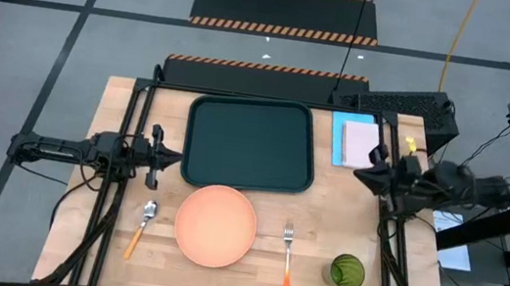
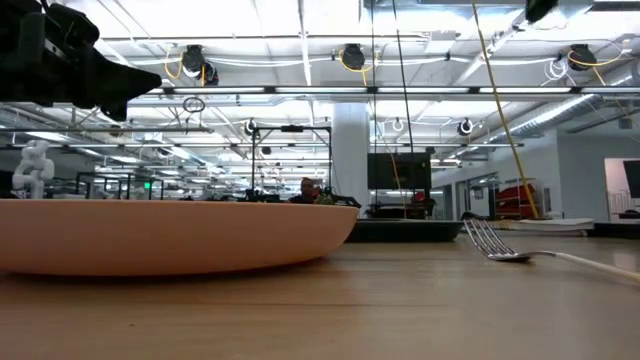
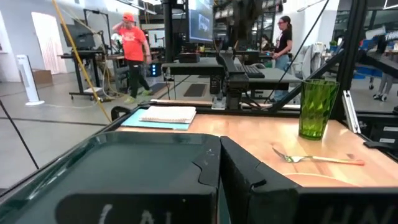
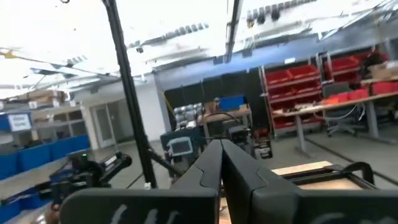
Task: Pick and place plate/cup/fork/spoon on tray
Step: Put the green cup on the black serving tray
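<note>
High view shows the left end effector (image 1: 174, 157) closed and empty, poised by the worktop's left edge beside the empty tray (image 1: 250, 144). Along the front edge lie the spoon (image 1: 142, 226), plate (image 1: 216, 225), fork (image 1: 286, 256) and cup (image 1: 348, 272). The right end effector (image 1: 361, 174), also closed, is moving near the right edge. Nothing is loaded; I would open the left fingers and descend squarely over the spoon's handle.
</note>
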Controlling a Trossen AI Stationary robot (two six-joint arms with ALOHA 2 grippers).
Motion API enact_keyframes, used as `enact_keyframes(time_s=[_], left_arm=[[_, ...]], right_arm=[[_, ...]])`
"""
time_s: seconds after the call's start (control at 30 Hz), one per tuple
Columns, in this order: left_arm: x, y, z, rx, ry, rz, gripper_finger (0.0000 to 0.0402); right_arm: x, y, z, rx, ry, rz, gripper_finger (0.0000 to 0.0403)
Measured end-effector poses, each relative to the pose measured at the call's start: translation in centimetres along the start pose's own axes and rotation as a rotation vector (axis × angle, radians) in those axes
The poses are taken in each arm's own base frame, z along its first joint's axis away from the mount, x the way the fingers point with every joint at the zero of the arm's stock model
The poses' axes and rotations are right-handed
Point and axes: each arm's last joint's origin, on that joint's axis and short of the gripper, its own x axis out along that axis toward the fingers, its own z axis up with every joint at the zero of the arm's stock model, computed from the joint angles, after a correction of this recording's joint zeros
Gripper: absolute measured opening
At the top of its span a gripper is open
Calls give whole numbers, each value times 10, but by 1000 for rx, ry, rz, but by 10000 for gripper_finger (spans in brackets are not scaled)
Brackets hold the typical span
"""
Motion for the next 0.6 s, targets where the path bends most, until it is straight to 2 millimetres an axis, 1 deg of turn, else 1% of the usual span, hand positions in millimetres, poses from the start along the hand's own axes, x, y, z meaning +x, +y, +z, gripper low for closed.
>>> enact_keyframes(time_s=[0.07, 0.2, 0.27, 0.33, 0.43, 0.53, 0.6], left_arm=[[0, 0, 0, -23, 5, 2, 10], [1, 0, -1, -78, 12, 7, 10], [1, 0, -1, -100, 9, 7, 10], [1, 0, -1, -129, 8, 7, 10], [1, 0, 1, -189, -5, 6, 10], [1, 0, 4, -235, -44, 0, 10], [0, 0, 9, -261, -91, -23, 10]], right_arm=[[14, 8, 20, -5, 75, 2, 0], [47, 22, 52, -23, 221, -23, 0], [63, 29, 65, -24, 291, -52, 0], [77, 35, 74, -27, 364, -88, 0], [95, 43, 79, -43, 462, -132, 0], [108, 51, 78, -60, 524, -158, 0], [112, 54, 73, -68, 552, -157, 0]])
